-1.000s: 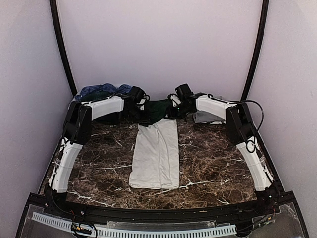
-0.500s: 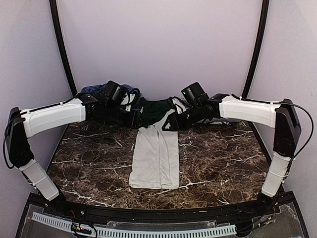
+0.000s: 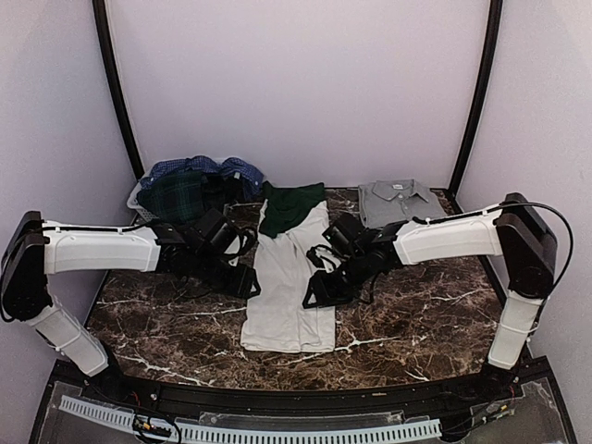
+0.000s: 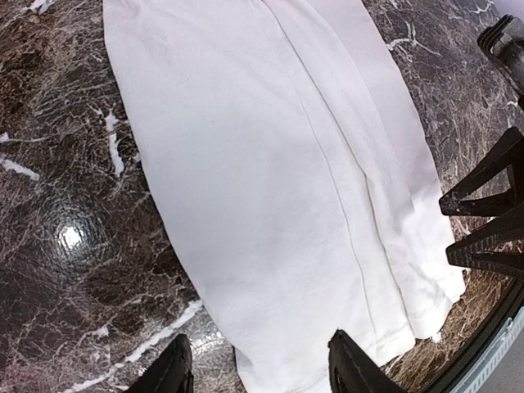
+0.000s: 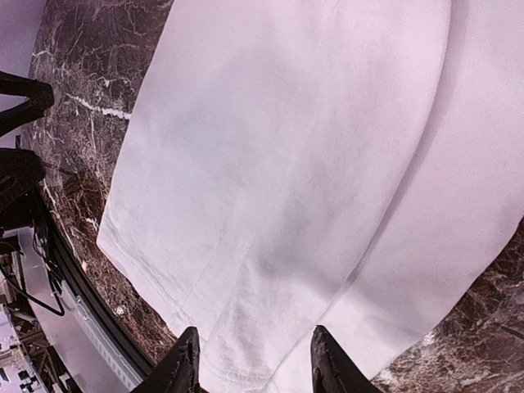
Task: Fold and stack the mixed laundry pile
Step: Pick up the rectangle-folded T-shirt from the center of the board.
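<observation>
Where veined marble [image 3: 416,305] shows, soft folded tee [image 3: 291,277]

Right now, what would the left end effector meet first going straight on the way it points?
Probably the folded white tee, near its bottom hem; the open left end effector points down at it.

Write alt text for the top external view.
A white tee, folded into a long strip with its dark green sleeves at the far end, lies on a dark marble table, with the left arm and right arm reaching to its sides. Behind sit a basket of checked shirts and a folded grey polo.
</observation>
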